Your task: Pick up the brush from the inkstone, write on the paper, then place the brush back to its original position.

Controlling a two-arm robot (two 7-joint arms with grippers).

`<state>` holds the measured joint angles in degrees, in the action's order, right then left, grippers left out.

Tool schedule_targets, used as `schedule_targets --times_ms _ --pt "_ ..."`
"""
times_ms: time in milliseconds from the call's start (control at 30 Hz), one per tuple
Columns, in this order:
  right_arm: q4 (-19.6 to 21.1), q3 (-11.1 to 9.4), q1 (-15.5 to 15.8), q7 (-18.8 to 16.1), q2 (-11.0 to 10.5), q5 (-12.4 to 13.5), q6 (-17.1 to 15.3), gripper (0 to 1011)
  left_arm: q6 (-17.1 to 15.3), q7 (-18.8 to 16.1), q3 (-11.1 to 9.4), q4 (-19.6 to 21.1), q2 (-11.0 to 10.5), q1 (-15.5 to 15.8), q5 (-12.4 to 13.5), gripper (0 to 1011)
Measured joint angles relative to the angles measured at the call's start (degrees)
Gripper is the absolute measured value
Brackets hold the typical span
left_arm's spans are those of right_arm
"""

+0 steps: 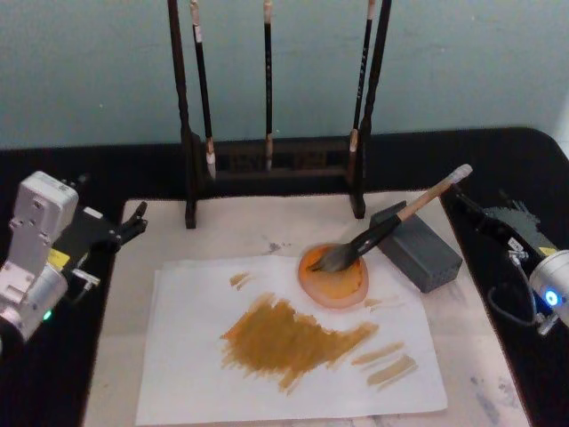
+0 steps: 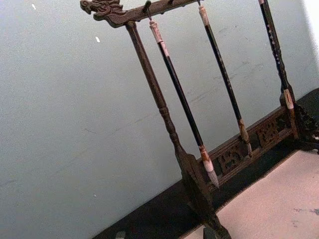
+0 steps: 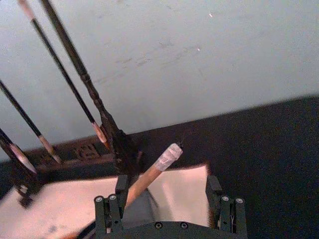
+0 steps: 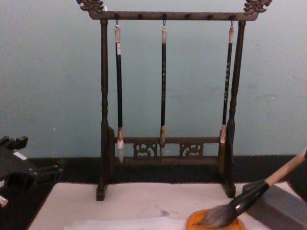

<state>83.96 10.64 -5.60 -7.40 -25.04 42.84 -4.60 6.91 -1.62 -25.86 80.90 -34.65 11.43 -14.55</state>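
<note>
Resting on inkstone [image 1: 428, 256]: 1 brush [image 1: 382, 228] | 1 paper [image 1: 196, 356] | 3 hung brushes [image 1: 267, 89] | L hand [image 1: 133, 222], R hand [image 1: 464, 206] wide (empty)

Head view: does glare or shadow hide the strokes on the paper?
Head view: even light, no glare on the paper, brown strokes plain near the brush. Right wrist view: the open right gripper sits dark against the pale mat. Chest view: wall evenly lit behind the rack.

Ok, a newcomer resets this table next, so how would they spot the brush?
Find the dark wooden rack at the back. Before its right post, a grey block props the brush, tuft in an orange dish. Unlike the three thin hanging brushes, it's thick, tan-handled.
</note>
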Motion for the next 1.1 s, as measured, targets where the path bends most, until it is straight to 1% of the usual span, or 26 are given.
schedule_targets --times_ms 33,100,133,167,233,267,400,467,533,567,767,1100 --pt "0.00 -0.50 0.06 -0.19 0.48 1.05 -0.64 1000 0.00 0.00 0.00 0.00 0.00 0.00 0.00 1010" --pt "-0.20 -2.26 0.10 -0.72 2.15 4.93 -3.16 1000 0.00 -0.01 0.00 0.00 0.00 0.00 0.00 1010" --pt "-0.20 -2.26 0.10 -0.72 2.15 4.93 -3.16 1000 0.00 0.00 0.00 0.00 0.00 0.00 0.00 1010" --pt "-0.40 -2.77 0.03 -0.77 2.74 6.62 -4.22 1000 0.00 0.00 0.00 0.00 0.00 0.00 0.00 1010" --pt "-0.64 -3.28 -0.12 -0.76 3.32 8.39 -5.25 1000 0.00 -0.01 0.00 0.00 0.00 0.00 0.00 1010" --pt "-0.94 -3.73 -0.33 -0.68 3.89 10.26 -6.23 1000 0.00 0.00 0.00 0.00 0.00 0.00 0.00 1010" --pt "-1.69 -4.55 -0.80 -0.37 5.06 13.77 -8.04 1000 0.00 -0.01 0.00 0.00 0.00 0.00 0.00 1010" --pt "-2.51 -5.18 -1.37 0.09 6.16 16.80 -9.55 1000 0.00 0.00 0.00 0.00 0.00 0.00 0.00 1010" --pt "-2.95 -5.37 -1.70 0.37 6.66 18.00 -10.11 1000 0.00 0.00 0.00 0.00 0.00 0.00 0.00 1010" --pt "-3.30 -5.44 -1.99 0.60 6.99 19.01 -10.59 1000 0.00 0.00 0.00 0.00 0.00 0.00 0.00 1010" --pt "-4.90 -5.38 -3.37 1.62 8.18 21.74 -11.38 1000 0.00 0.00 0.00 0.00 0.00 0.00 0.00 1010" --pt "-8.23 -4.37 -5.82 1.69 9.09 24.45 -11.40 1000 0.00 0.00 0.00 0.00 0.00 0.00 0.00 1010"
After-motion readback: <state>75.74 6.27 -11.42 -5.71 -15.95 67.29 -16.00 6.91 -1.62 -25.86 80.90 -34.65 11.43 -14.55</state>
